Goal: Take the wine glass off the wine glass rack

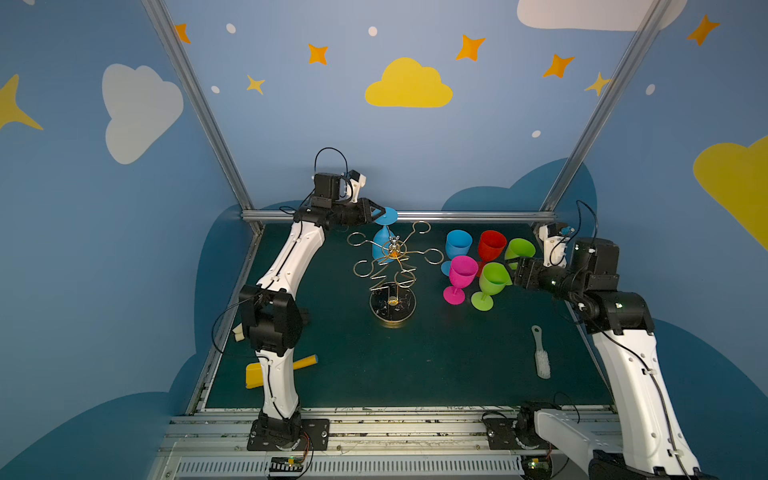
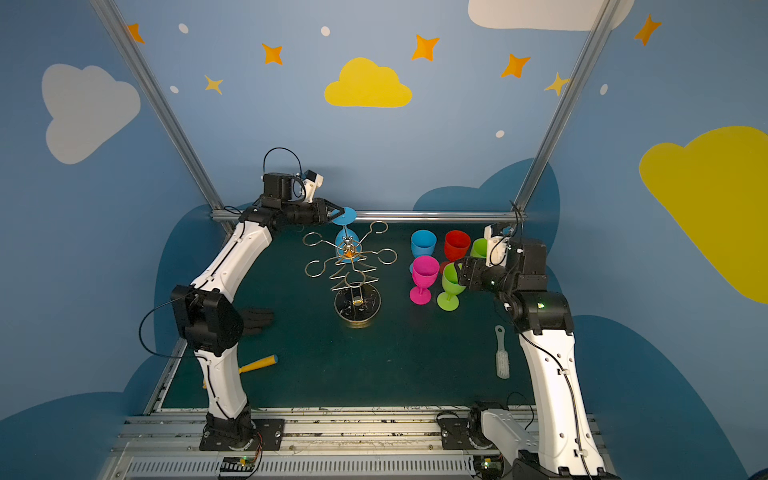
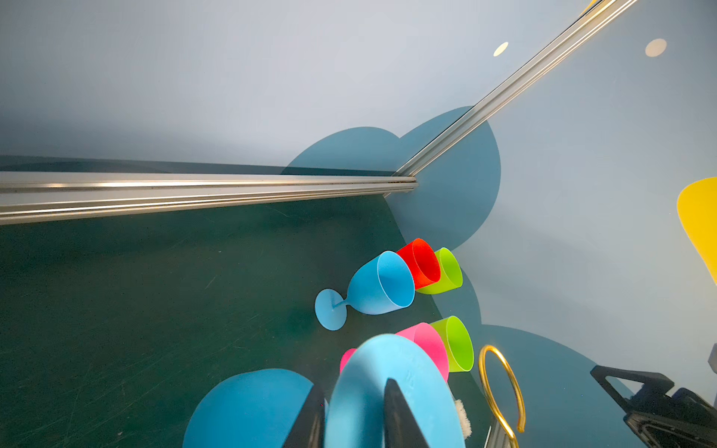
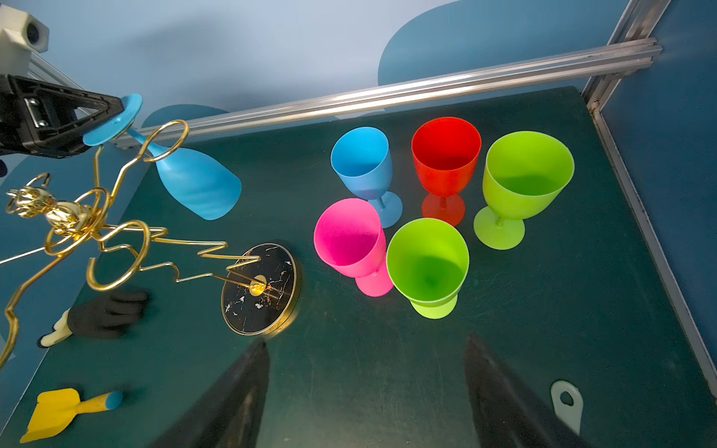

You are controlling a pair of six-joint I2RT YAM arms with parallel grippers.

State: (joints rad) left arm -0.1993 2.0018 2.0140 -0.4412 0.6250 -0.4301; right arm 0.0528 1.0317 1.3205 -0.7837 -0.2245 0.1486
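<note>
The desk [image 1: 415, 374] lies bare across its front middle, from the round base of the wine glass rack [image 1: 392, 266] to the near edge, which leaves wide room for a reach. Between the rack and the five standing wine glasses [image 1: 461, 272] runs a narrow open lane. The rack's gold loop arms jut out on all sides, well above the desk. Behind it, the hanging blue wine glass [image 4: 198, 182] and the left gripper [image 1: 379, 211] at its foot crowd the gap before the aluminium rail [image 1: 478, 216]. A brush [image 1: 541, 357] lies front right. A yellow scoop [image 4: 58, 411] and a black glove [image 4: 104, 314] lie front left.
</note>
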